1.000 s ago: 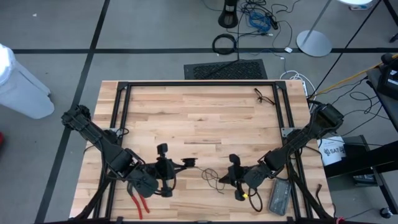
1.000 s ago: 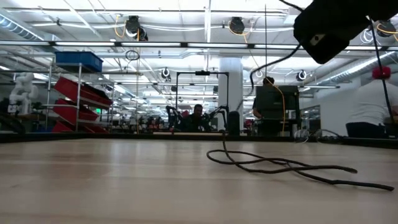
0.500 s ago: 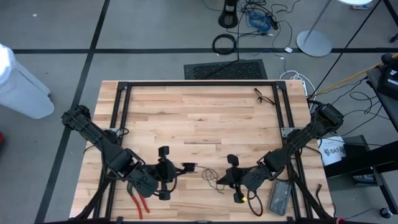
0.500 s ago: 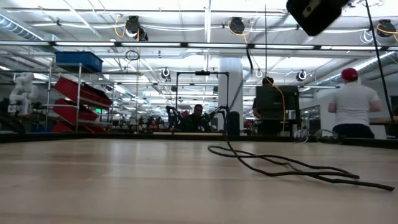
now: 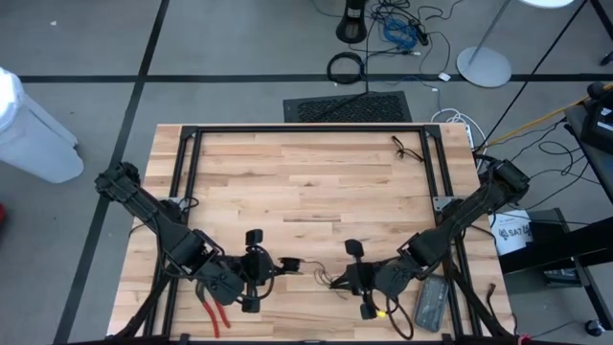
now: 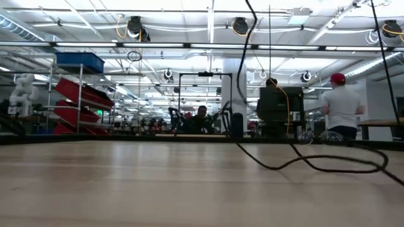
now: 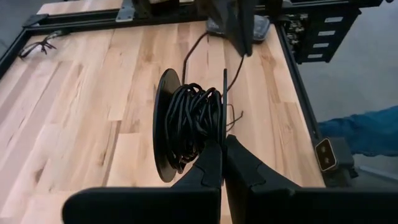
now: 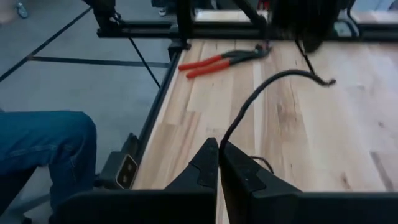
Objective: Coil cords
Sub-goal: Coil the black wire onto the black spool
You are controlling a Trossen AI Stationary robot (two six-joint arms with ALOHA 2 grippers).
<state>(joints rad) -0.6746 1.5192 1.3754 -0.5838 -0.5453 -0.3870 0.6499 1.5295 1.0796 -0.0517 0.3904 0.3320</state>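
Note:
The cord is a thin black wire, mostly wound on a small dark spool (image 7: 186, 124) held above the table's near middle. My left gripper (image 5: 279, 264) is shut on this spool (image 5: 290, 264). A free length of cord (image 8: 273, 78) runs from the spool to my right gripper (image 5: 337, 281), which is shut on it a short way to the right. Below that gripper the cord (image 6: 249, 75) hangs to the table and lies there in a slack loop (image 6: 328, 167). Neither gripper shows in the low view. My left gripper pinches the rim of the spool's thin flange (image 7: 225, 127) between its two fingers (image 7: 211, 163). The spool is lifted clear of the table, its flanges standing on edge. My right gripper pinches the free cord (image 8: 227, 138) between its two fingertips, coming at it slanting down from the table's right. One part arcs away toward the spool; the other hangs slack to the table.
Red-handled pliers (image 5: 213, 314) lie at the near left, and a grey box (image 5: 428, 299) at the near right. A small dark wire bundle (image 5: 400, 146) lies at the far right. A black frame (image 5: 306, 128) rims the table. A person's leg in jeans (image 8: 43, 143) is beside it.
My right gripper has risen and gone a little toward the table's left, still shut on the cord. It has drawn the cord up, so less of it lies on the table. My left gripper has turned at the wrist, carrying the spool slightly toward the near edge.

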